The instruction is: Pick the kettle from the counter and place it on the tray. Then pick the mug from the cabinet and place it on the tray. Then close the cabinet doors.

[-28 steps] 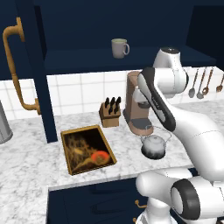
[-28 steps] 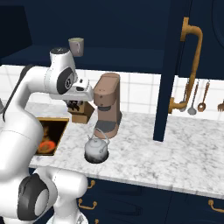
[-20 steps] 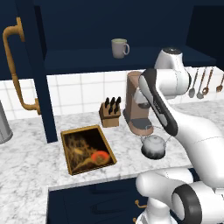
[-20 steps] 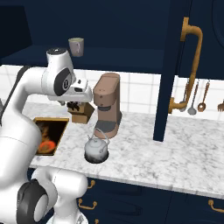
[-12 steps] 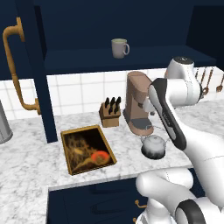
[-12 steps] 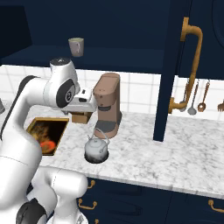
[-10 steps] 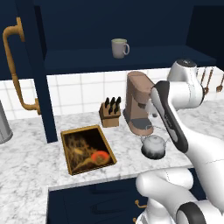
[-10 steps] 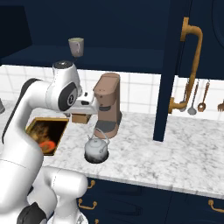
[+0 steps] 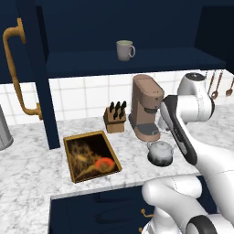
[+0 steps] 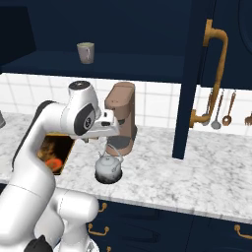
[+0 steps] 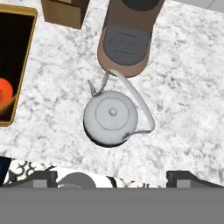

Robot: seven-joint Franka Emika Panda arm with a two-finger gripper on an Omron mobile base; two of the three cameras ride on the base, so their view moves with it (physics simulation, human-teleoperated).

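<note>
My tool (image 11: 111, 177) hangs open right above the kettle (image 11: 111, 117), which sits on the surface (image 11: 183, 87) by the coffee machine (image 11: 127, 37).

One kettle (image 9: 161, 152) sits on the counter (image 9: 27, 173), with one tray (image 9: 91, 156), one brown coffee machine (image 9: 145, 107) and one knife block (image 9: 115, 117) (several dark knife handles stick out of it, too small to count surely). One mug (image 9: 124, 50) stands on the cabinet (image 9: 137, 61) shelf. Two cabinet doors (image 9: 34, 73) hang open, one per side, each with one brass handle (image 9: 18, 73). Four utensils (image 10: 221, 109) hang on the tiled wall in the right base view.
</note>
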